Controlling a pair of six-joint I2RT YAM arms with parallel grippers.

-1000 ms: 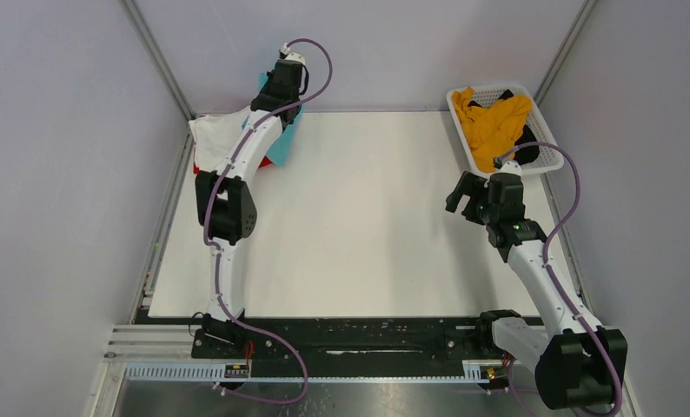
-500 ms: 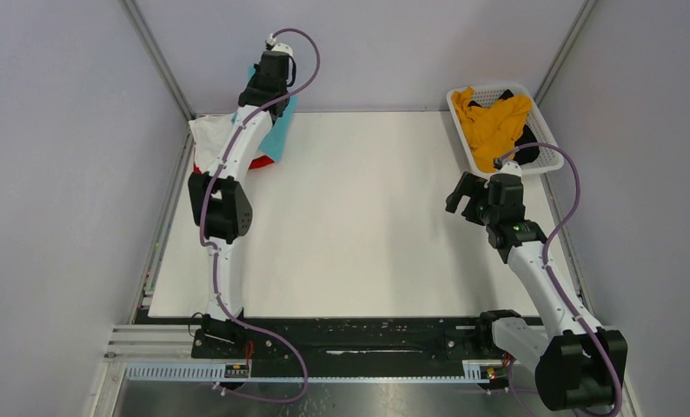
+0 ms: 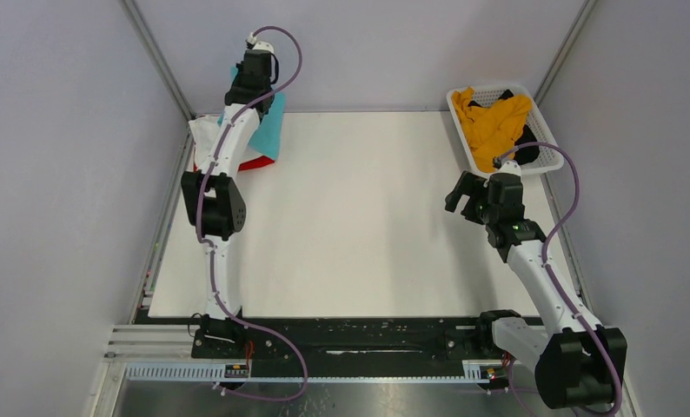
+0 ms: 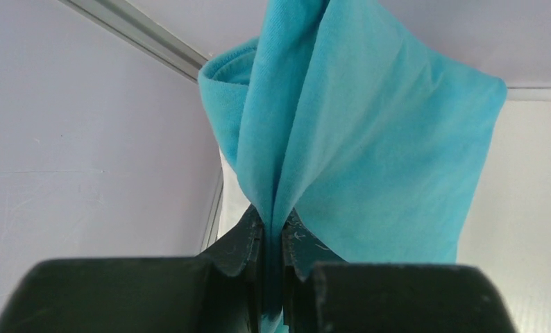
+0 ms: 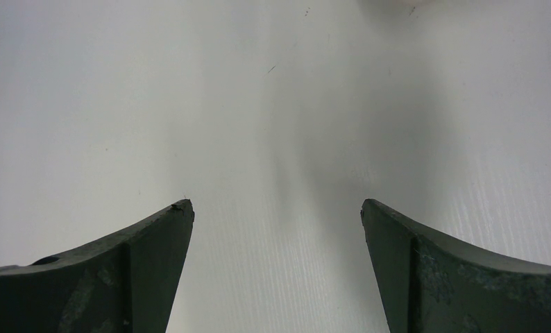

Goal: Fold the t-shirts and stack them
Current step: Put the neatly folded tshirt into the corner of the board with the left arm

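Swung leftward, left gripper (image 4: 273, 220) clamps teal t-shirt (image 4: 370, 139), clamp visible only wrist-side.

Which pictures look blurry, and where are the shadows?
Left wrist view: the teal t-shirt is sharp and evenly lit, pinched in the shut jaws. Right wrist view: a faint grey shadow on the white table between the open jaws. Top view: soft even light, no glare.
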